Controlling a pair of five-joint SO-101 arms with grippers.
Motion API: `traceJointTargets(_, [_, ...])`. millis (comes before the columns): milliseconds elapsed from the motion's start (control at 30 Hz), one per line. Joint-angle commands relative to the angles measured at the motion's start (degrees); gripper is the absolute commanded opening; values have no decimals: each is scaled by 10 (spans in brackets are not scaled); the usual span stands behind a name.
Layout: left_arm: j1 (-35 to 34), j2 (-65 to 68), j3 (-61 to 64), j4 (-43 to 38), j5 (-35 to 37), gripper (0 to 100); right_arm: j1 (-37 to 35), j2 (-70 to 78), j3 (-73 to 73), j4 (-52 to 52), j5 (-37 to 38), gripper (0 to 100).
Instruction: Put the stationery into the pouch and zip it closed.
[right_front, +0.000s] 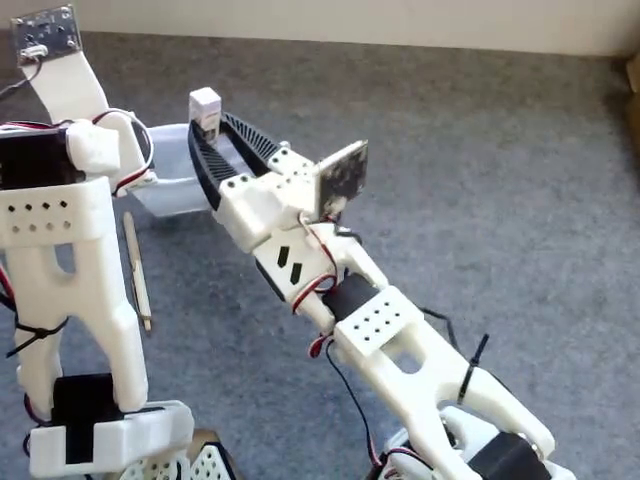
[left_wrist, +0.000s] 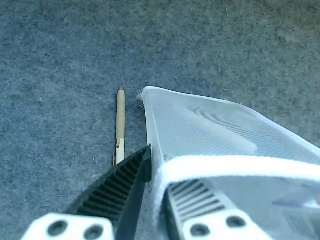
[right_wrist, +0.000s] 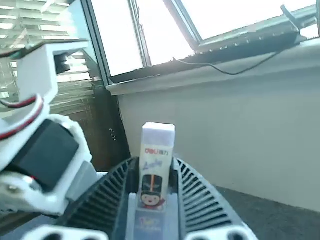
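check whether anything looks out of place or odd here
Nothing looks damaged or spilled. The one stray is the pen, lying on the grey carpet beside the pouch, outside it. The eraser stands upright in the right gripper, and the left gripper pinches the pouch's rim.

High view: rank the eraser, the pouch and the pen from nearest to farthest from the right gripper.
1. eraser: upright between the right gripper's fingers.
2. pouch: just beside and below that gripper, toward the left arm.
3. pen: farthest, flat on the carpet beside the left arm.
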Motion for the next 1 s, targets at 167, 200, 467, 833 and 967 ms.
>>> traceJointTargets(167, [6, -6, -6, 0, 5, 7, -22, -1, 33, -66, 66, 5])
traceJointTargets(200, [6, -6, -6, 0, 5, 7, -22, -1, 34, -65, 65, 5])
traceJointTargets(467, [6, -6, -6, 0, 5, 7, -25, -12, 44, -49, 64, 126])
traceJointTargets(833, [6, -5, -6, 0, 5, 7, -33, -131, 51, 70, 64, 166])
traceJointTargets(967, [6, -5, -6, 0, 6, 7, -33, -167, 51, 114, 63, 166])
